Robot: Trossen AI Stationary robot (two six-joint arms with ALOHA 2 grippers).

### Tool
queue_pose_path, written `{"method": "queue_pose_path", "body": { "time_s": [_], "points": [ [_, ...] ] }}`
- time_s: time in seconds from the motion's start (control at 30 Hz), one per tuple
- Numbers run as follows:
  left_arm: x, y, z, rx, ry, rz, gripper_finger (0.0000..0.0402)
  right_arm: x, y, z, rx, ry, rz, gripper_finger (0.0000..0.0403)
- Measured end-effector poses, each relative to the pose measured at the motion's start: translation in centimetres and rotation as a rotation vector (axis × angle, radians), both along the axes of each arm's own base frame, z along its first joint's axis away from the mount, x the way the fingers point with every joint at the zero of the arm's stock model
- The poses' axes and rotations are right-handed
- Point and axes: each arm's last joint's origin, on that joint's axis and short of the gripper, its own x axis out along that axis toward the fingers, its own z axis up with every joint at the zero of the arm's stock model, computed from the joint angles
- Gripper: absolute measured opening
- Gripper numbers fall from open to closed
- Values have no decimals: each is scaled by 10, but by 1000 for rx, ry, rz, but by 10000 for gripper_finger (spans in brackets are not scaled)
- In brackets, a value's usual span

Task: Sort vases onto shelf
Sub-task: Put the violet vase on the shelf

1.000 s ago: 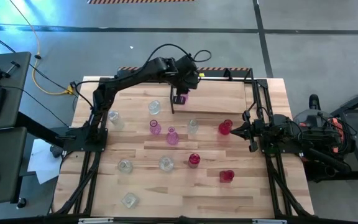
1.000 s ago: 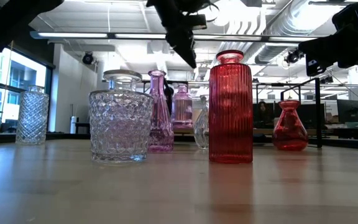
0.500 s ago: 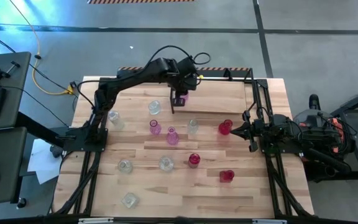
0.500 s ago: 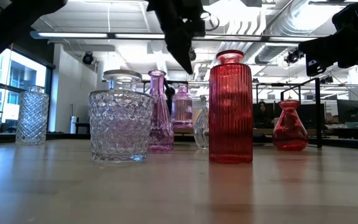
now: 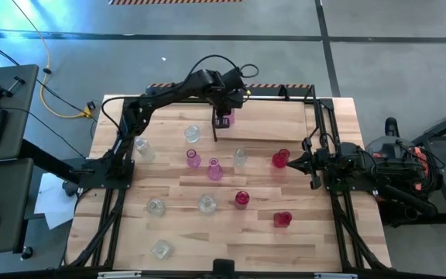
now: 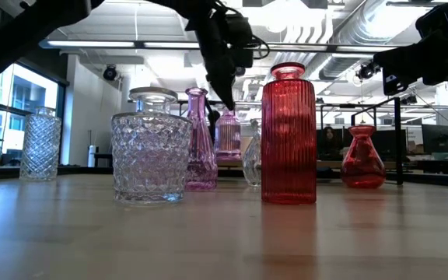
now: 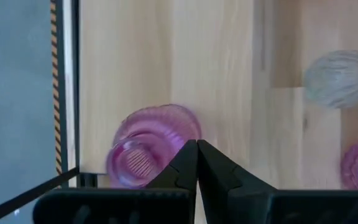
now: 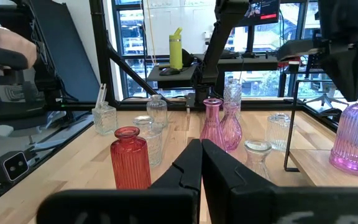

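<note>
Left claw (image 7: 197, 144) has clenched empty w/ tips shut just beside upright pink vase (image 7: 148, 146) on shelf (image 5: 285, 130); right claw (image 8: 201, 144) clenched, idle at surface's right edge.

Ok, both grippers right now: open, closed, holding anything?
Left gripper: closed, empty, above the ribbed pink glass vase on the shelf.
Right gripper: closed, empty.

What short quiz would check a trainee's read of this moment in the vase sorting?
1. True or false: the left end effector is shut and holds nothing.
2. The pink vase under it stands on: A) the shelf; B) the floor; C) a keyboard.
3. Which arm waits at the table's side?

Key: 1 true; 2 A; 3 the right arm, with the right end effector shut.
</note>
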Motion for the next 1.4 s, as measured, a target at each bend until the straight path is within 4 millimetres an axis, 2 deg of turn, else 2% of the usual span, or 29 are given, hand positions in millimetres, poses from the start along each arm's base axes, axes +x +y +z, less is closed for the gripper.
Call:
{"method": "queue_pose_path", "body": {
  "time_s": [0.17,0.43,0.77,1.4],
  "points": [
    [-5,10,0,-3,-1,32,0,0,0,0,0,0,0,0],
    [-7,16,0,-3,-5,46,0,0,0,0,0,0,0,0],
    [-7,26,-11,-10,9,74,0,0,0,0,0,0,0,0],
    [-13,42,-9,38,0,152,0,0,0,0,0,0,0,0]
  ]
}}
